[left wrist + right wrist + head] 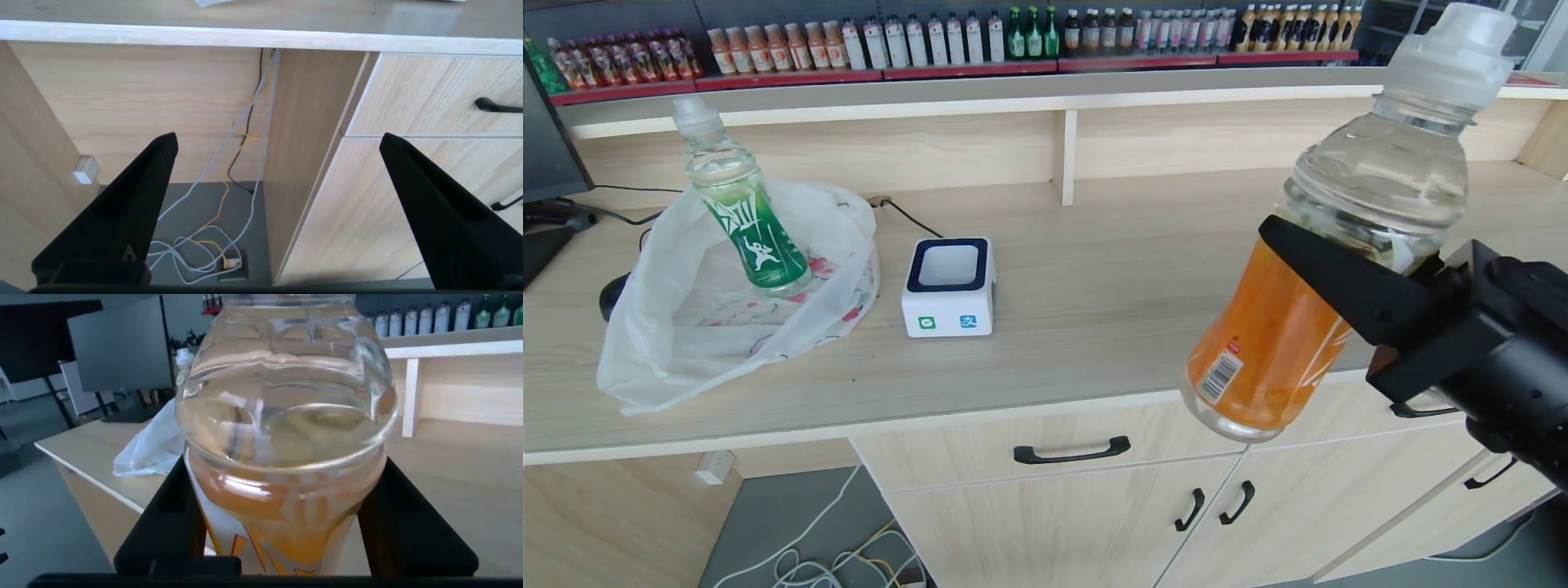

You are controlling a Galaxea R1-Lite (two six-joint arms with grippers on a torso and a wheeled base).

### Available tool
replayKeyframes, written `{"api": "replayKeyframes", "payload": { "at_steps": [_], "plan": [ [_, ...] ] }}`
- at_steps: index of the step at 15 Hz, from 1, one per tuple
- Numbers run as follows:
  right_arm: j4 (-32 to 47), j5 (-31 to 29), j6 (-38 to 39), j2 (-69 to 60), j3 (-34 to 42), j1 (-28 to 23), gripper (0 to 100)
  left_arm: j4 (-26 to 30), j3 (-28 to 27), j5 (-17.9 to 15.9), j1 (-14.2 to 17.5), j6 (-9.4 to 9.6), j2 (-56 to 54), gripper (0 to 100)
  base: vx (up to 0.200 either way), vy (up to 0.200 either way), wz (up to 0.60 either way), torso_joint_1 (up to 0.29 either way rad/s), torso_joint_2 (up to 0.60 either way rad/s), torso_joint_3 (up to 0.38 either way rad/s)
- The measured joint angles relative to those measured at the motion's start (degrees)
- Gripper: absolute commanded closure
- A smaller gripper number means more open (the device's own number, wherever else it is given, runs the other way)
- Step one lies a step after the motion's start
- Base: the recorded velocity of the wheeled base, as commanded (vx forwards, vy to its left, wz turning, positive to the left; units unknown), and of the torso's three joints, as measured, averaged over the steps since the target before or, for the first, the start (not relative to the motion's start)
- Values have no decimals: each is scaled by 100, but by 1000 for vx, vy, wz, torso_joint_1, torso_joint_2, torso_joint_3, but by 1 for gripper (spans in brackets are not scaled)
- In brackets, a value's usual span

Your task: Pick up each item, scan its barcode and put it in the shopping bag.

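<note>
One green bottle [747, 220] stands in the bag [678, 335]. Scanning step in hand: the right jaws grip the orange bottle [1282, 343], tilted, aloft well right of the scanner [949, 286]. Next: its barcode [1218, 377], apparently near the base, must face the scanner. The left jaws gape empty.

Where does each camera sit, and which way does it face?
Head view: on the robot's head, facing forward and down at the counter, scanner and shopping bag; its right arm shows, holding the orange bottle.
Left wrist view: on the left wrist, facing the cabinet front and floor cables; the open left end effector frames it.
Right wrist view: on the right wrist, facing across the counter; the right end effector grips the bottle.
Shared: head and right wrist views both show that bottle and the bag.
</note>
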Motion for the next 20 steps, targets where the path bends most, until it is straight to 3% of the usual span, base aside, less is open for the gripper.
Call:
{"api": "replayKeyframes", "payload": {
  "at_steps": [3,7,10,20],
  "plan": [
    [9,672,406,37,-71,5,100,0,0,0,0,0,0,0,0,0,0,0,0,0],
    [7,830,1185,234,-317,7,100,0,0,0,-2,0,0,0,0,0,0,0,0,0],
    [16,1281,1410,325,-388,11,100,0,0,0,0,0,0,0,0,0,0,0,0,0],
    [101,1314,1703,636,-1025,11,100,0,0,0,0,0,0,0,0,0,0,0,0,0]
  ]
}}
